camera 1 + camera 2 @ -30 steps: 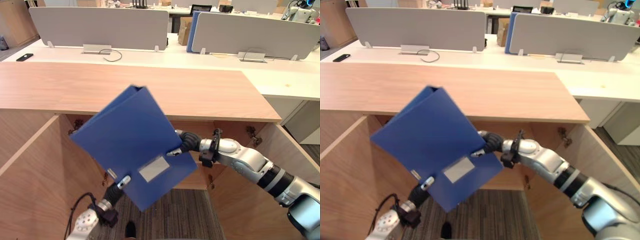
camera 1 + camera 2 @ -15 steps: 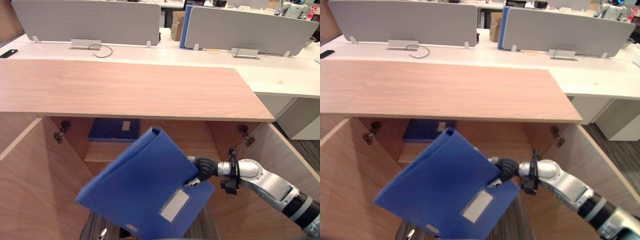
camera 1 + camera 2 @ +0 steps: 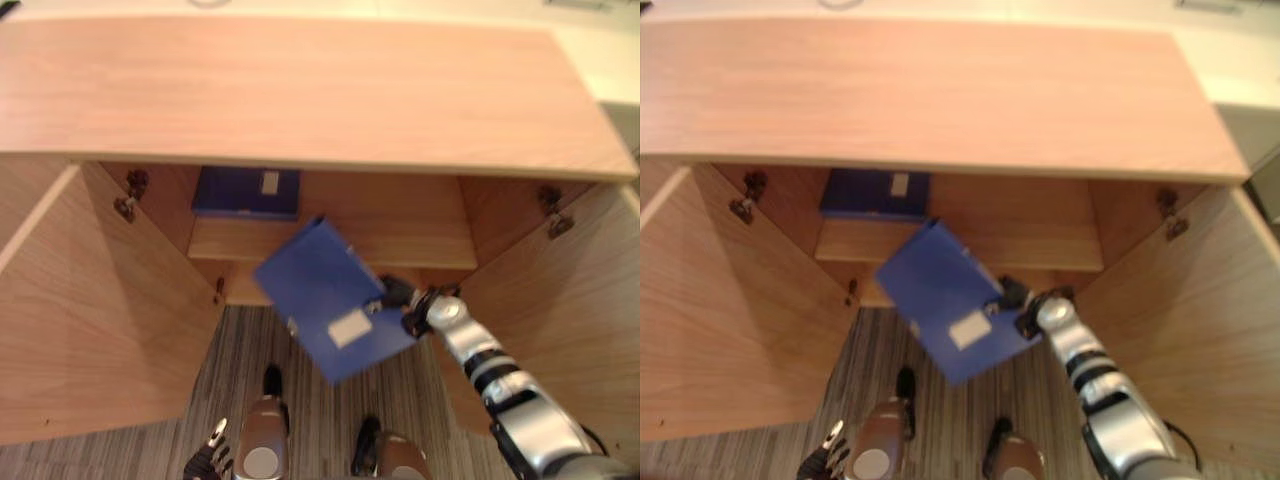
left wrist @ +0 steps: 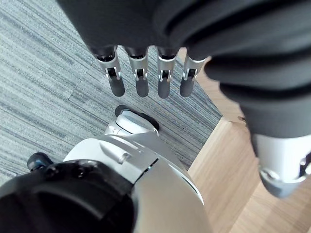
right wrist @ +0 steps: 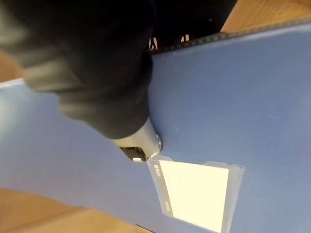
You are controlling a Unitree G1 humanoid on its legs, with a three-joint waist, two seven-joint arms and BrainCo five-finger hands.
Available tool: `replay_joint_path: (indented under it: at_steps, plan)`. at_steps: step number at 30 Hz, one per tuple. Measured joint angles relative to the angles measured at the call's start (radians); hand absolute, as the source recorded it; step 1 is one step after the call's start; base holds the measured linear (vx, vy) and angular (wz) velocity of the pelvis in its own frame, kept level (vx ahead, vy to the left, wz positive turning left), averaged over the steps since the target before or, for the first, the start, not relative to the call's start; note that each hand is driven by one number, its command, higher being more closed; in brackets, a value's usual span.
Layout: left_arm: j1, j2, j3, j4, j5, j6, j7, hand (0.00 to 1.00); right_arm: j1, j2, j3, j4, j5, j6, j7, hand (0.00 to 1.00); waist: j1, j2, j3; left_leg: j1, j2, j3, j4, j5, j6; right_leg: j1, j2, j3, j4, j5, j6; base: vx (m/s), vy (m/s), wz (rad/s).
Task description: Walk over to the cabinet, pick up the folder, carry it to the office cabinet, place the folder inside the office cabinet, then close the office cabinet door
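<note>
A blue folder [image 3: 322, 290] with a white label hangs tilted in front of the open office cabinet, just below its inner shelf [image 3: 410, 243]. My right hand [image 3: 398, 294] is shut on the folder's right edge. In the right wrist view its thumb [image 5: 138, 143] presses on the blue cover [image 5: 233, 111] beside the label. My left hand [image 3: 206, 463] hangs low over the carpet, apart from the folder. Its fingers [image 4: 141, 77] are straight and hold nothing.
A second blue folder [image 3: 247, 192] lies on the shelf at the back left. The cabinet's left door [image 3: 95, 310] and right door [image 3: 590, 300] stand wide open. The wooden top [image 3: 300, 90] overhangs the opening. Grey striped carpet [image 3: 310, 420] lies below.
The camera has tipped down towards the cabinet's inside. The folder has gone lower and forward towards the shelf, held by the right hand alone. The left hand has dropped away from it.
</note>
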Motion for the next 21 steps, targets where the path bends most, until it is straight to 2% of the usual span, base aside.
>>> replay_joint_path:
  at_steps: [2, 4, 5, 7, 9, 11, 12, 14, 19, 21]
  plan:
    - [-0.006, -0.002, -0.008, -0.028, -0.003, -0.005, 0.005, 0.0, -0.055, 0.001, -0.075, 0.066, 0.07, 0.001, -0.041, 1.0, 0.001, 0.001, 0.028, -0.045, -0.007, -0.008, 0.057, -0.021, 0.004, -0.044, -0.02, 0.001, 0.069, -0.032, 0.002, -0.08, 0.037, 0.14]
    - [-0.005, -0.01, -0.023, -0.048, -0.01, -0.013, 0.012, 0.0, -0.066, 0.02, -0.157, 0.086, 0.279, 0.008, -0.108, 1.0, 0.01, 0.003, 0.054, -0.105, -0.005, -0.018, 0.18, -0.083, 0.005, -0.087, -0.048, 0.005, 0.179, -0.086, 0.009, -0.03, 0.059, 0.13]
    - [-0.004, -0.013, -0.023, -0.048, -0.018, -0.013, 0.014, 0.0, -0.067, 0.035, -0.178, 0.086, 0.337, 0.007, -0.123, 1.0, 0.01, 0.003, 0.059, -0.12, -0.004, -0.019, 0.221, -0.104, 0.006, -0.098, -0.056, 0.009, 0.209, -0.102, 0.009, 0.01, 0.066, 0.02]
    - [0.001, -0.024, -0.023, -0.067, -0.026, -0.013, 0.022, 0.0, -0.074, 0.093, -0.239, 0.059, 0.596, 0.007, -0.171, 1.0, 0.012, 0.012, 0.068, -0.176, 0.01, -0.03, 0.353, -0.172, -0.001, -0.132, -0.066, 0.021, 0.31, -0.159, 0.01, 0.04, 0.07, -0.03]
    - [0.001, -0.026, -0.023, -0.09, -0.025, -0.014, 0.028, 0.0, -0.081, 0.135, -0.3, 0.007, 0.754, -0.004, -0.197, 1.0, 0.013, 0.016, 0.074, -0.215, 0.017, -0.041, 0.437, -0.216, 0.001, -0.156, -0.075, 0.023, 0.38, -0.202, 0.011, 0.07, 0.063, 0.03]
    - [0.0, -0.028, -0.021, -0.117, -0.024, -0.019, 0.034, 0.0, -0.114, 0.188, -0.387, -0.081, 0.963, -0.055, -0.218, 1.0, 0.022, 0.018, 0.09, -0.263, 0.02, -0.053, 0.535, -0.268, 0.004, -0.184, -0.094, 0.023, 0.469, -0.256, 0.015, 0.07, 0.044, 0.07]
    - [0.0, -0.029, -0.021, -0.118, -0.024, -0.019, 0.036, 0.0, -0.125, 0.196, -0.405, -0.097, 1.015, -0.073, -0.219, 1.0, 0.023, 0.018, 0.091, -0.276, 0.019, -0.055, 0.553, -0.278, 0.004, -0.194, -0.1, 0.023, 0.487, -0.267, 0.017, 0.07, 0.036, 0.15]
    - [-0.002, -0.034, -0.016, -0.124, -0.021, -0.019, 0.044, 0.0, -0.166, 0.21, -0.481, -0.146, 1.173, -0.146, -0.23, 1.0, 0.026, 0.02, 0.094, -0.325, 0.002, -0.072, 0.61, -0.301, 0.004, -0.22, -0.13, 0.003, 0.548, -0.303, 0.027, 0.06, 0.037, 0.31]
    - [-0.007, -0.038, -0.02, -0.137, -0.021, -0.019, 0.065, 0.0, -0.216, 0.21, -0.576, -0.15, 1.323, -0.226, -0.29, 1.0, 0.039, 0.028, 0.108, -0.398, -0.021, -0.103, 0.695, -0.339, 0.003, -0.255, -0.172, -0.034, 0.631, -0.356, 0.036, 0.02, 0.017, 0.23]
    - [-0.009, -0.039, -0.027, -0.165, -0.024, -0.019, 0.079, 0.0, -0.25, 0.208, -0.627, -0.151, 1.408, -0.278, -0.323, 1.0, 0.044, 0.035, 0.114, -0.431, -0.041, -0.113, 0.721, -0.344, 0.004, -0.273, -0.194, -0.043, 0.665, -0.377, 0.042, 0.0, 0.003, 0.27]
